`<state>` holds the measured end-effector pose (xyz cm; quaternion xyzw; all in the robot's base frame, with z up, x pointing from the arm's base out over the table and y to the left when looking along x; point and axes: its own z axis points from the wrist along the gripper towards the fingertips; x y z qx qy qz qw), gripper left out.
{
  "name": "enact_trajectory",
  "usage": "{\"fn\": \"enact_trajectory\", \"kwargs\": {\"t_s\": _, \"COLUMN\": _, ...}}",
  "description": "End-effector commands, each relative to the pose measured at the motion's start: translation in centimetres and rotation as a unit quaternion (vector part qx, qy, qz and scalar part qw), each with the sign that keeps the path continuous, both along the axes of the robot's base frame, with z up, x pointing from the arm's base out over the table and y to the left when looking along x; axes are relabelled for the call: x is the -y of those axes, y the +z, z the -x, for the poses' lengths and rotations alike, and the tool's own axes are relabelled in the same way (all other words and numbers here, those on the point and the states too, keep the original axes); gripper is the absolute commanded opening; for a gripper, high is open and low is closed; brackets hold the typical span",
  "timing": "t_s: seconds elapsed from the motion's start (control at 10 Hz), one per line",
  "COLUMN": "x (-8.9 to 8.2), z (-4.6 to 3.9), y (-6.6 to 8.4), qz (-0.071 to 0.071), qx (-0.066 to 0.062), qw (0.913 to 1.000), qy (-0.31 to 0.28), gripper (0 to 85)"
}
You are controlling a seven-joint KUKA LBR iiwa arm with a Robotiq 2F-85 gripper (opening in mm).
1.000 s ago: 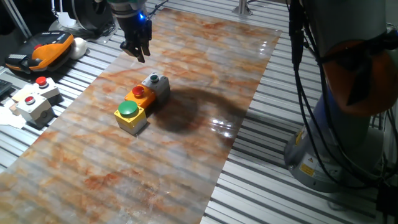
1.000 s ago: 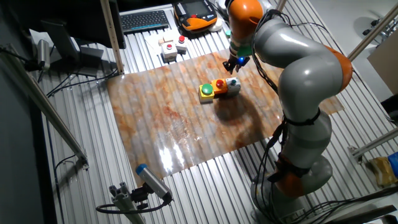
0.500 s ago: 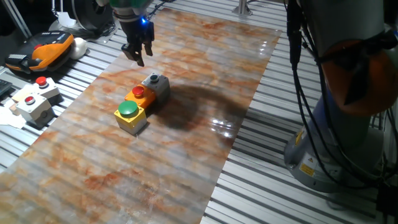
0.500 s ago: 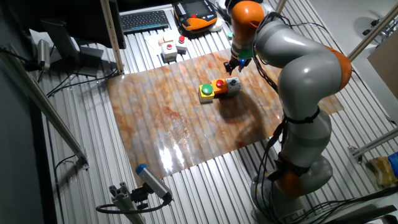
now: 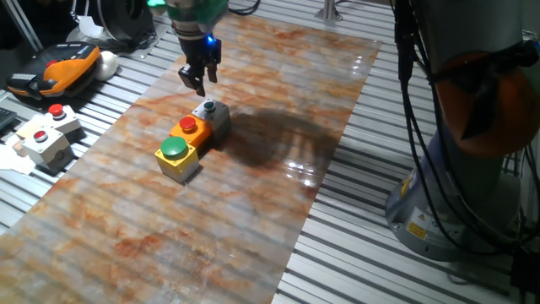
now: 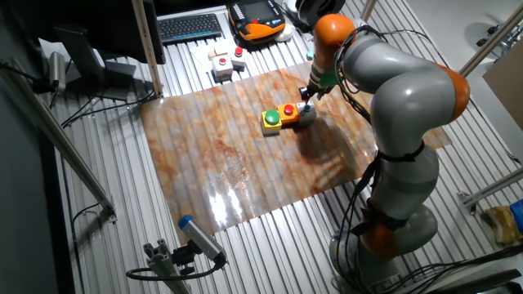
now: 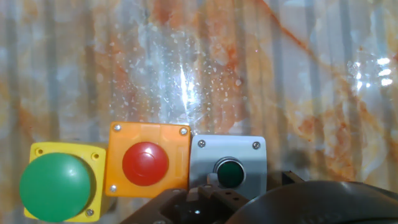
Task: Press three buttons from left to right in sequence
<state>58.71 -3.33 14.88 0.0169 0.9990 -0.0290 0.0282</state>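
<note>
While the tool (image 5: 196,78) is held above the bench (image 5: 253,194), clear of all three buttons, it is positioned just behind the grey-white box (image 5: 216,116) at the far end of the row. Its fingers are apart. The yellow box with green cap (image 5: 175,157), the orange box with red cap (image 5: 191,131) and the grey-white box are set side by side, touching, near the middle of the marbled sheet. From the hand view, the row is seen from above: green cap (image 7: 55,182), red cap (image 7: 145,163), small dark-green cap (image 7: 229,172). Two pale beige boxes with red caps (image 5: 46,133) are located off the sheet.
</note>
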Motion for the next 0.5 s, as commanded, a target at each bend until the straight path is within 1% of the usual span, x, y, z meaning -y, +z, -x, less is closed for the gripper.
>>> {"fn": "enact_trajectory", "kwargs": {"t_s": 0.0, "x": -0.1, "z": -0.09, "y": 0.24, "qz": 0.0, "qx": -0.001, "qw": 1.0, "qy": -0.004, "gripper": 51.0}}
{"fn": "enact_trajectory", "kwargs": {"t_s": 0.1, "x": -0.11, "z": -0.02, "y": 0.37, "qz": -0.002, "qx": -0.004, "qw": 1.0, "qy": -0.007, "gripper": 51.0}}
{"fn": "enact_trajectory", "kwargs": {"t_s": 0.2, "x": -0.07, "z": 0.12, "y": 0.43, "qz": -0.012, "qx": -0.008, "qw": 0.9998, "qy": -0.011, "gripper": 51.0}}
{"fn": "enact_trajectory", "kwargs": {"t_s": 0.3, "x": -0.12, "z": 0.18, "y": 0.67, "qz": -0.018, "qx": -0.005, "qw": 0.9997, "qy": -0.018, "gripper": 51.0}}
{"fn": "enact_trajectory", "kwargs": {"t_s": 0.4, "x": -0.21, "z": 0.08, "y": 0.82, "qz": -0.02, "qx": -0.001, "qw": 0.9995, "qy": -0.025, "gripper": 51.0}}
